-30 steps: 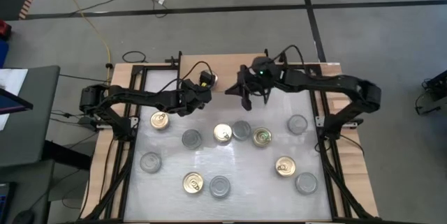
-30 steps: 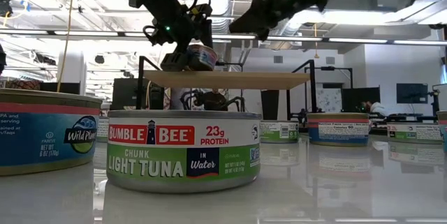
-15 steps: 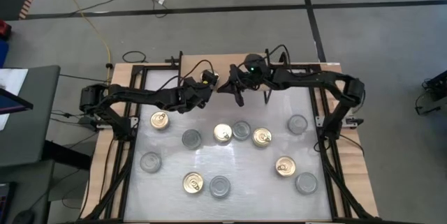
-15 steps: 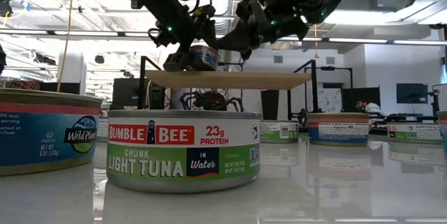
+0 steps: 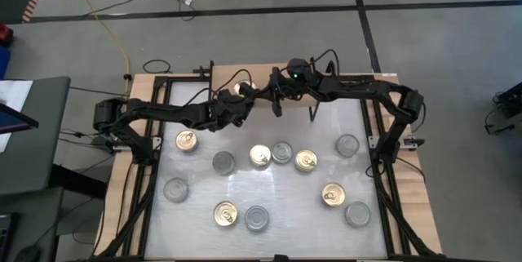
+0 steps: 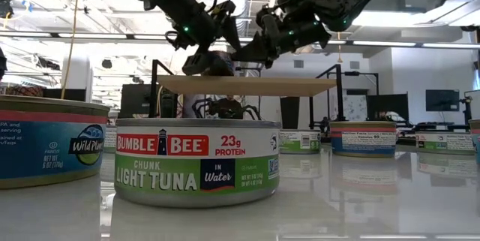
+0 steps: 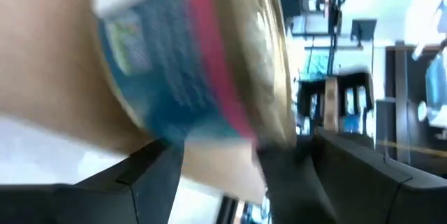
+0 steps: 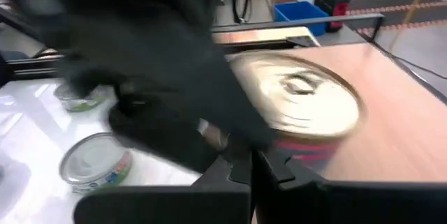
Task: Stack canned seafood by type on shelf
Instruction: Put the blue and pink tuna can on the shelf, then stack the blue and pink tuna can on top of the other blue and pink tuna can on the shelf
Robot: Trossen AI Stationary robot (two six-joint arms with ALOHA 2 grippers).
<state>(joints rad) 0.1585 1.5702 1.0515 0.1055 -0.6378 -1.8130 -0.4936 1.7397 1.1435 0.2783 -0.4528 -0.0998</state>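
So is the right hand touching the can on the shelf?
Cannot tell. In the right wrist view the shut right hand sits right at the can on the shelf, but blur hides any contact or gap.

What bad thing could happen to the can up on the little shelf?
1. The left gripper is open at the can on the shelf, and the shut right gripper is right beside it. A bump between the two might knock the can crooked.
2. The can sits near the shelf's left end in the low view, so a push could slide it off.
3. Other cans stand close by on the table below; a falling can may hit them.
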